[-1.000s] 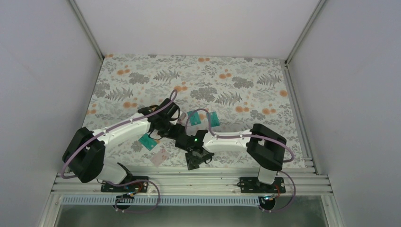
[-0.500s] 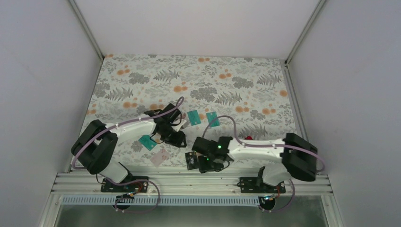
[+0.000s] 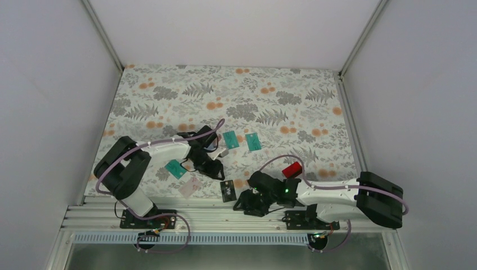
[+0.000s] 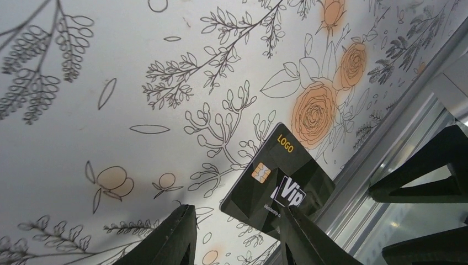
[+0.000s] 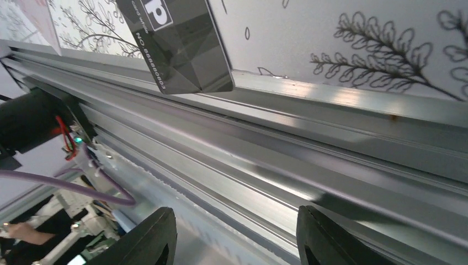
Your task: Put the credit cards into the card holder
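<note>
The black card (image 3: 227,190) lies flat at the table's near edge; it also shows in the left wrist view (image 4: 276,179) and the right wrist view (image 5: 176,44). My left gripper (image 3: 216,171) is open and empty (image 4: 237,245), just above the table behind the black card. My right gripper (image 3: 245,203) is open and empty (image 5: 237,237), over the aluminium rail beside the black card. Three teal cards (image 3: 230,139) (image 3: 253,141) (image 3: 176,169), a pale pinkish card (image 3: 191,187) and a red block (image 3: 292,169) lie on the cloth. The tan-brown card holder is not visible.
A floral cloth (image 3: 236,95) covers the table. An aluminium rail (image 3: 225,216) runs along the near edge and fills the right wrist view (image 5: 309,143). White walls close in the left, the back and the right.
My right arm has swung back to the right and toward the near rail, leaving the black card on the table and uncovering the red block. My left gripper has shifted slightly nearer.
</note>
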Tool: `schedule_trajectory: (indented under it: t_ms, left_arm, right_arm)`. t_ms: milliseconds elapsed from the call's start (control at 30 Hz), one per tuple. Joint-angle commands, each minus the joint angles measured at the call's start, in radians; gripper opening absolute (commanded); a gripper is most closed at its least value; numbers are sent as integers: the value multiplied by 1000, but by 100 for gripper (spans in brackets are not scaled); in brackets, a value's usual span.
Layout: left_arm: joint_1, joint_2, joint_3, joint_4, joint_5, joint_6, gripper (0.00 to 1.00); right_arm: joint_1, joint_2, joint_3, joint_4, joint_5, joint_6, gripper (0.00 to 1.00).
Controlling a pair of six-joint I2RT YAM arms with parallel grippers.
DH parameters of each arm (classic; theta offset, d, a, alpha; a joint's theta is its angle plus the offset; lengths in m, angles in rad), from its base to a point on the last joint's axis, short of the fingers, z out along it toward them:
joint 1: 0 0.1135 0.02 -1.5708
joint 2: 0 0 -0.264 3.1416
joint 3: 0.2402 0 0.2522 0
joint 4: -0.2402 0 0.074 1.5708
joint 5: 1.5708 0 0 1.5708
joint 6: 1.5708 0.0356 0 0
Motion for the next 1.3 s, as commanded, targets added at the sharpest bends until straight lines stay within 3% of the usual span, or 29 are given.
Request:
schedule_trajectory:
  t_ms: [0, 367, 767, 900, 1133, 1267]
  left_arm:
    - [-5, 39, -1, 25, 67, 48, 39]
    - [-27, 80, -18, 39, 110, 59, 38]
    - [-42, 96, 0, 23, 109, 62, 38]
    - [-44, 96, 9, 15, 97, 62, 38]
    - [-45, 91, 13, 26, 72, 41, 38]
    - [-45, 94, 14, 34, 69, 33, 38]
  right_arm:
    - [-14, 11, -53, 123, 6, 98, 56]
    - [-51, 104, -103, 269, 43, 113, 57]
    - [-114, 189, -73, 312, 119, 77, 54]
    - [-115, 128, -66, 258, 165, 79, 54]
    - [-115, -114, -107, 127, 242, 127, 53]
    - [-115, -116, -137, 134, 216, 130, 53]
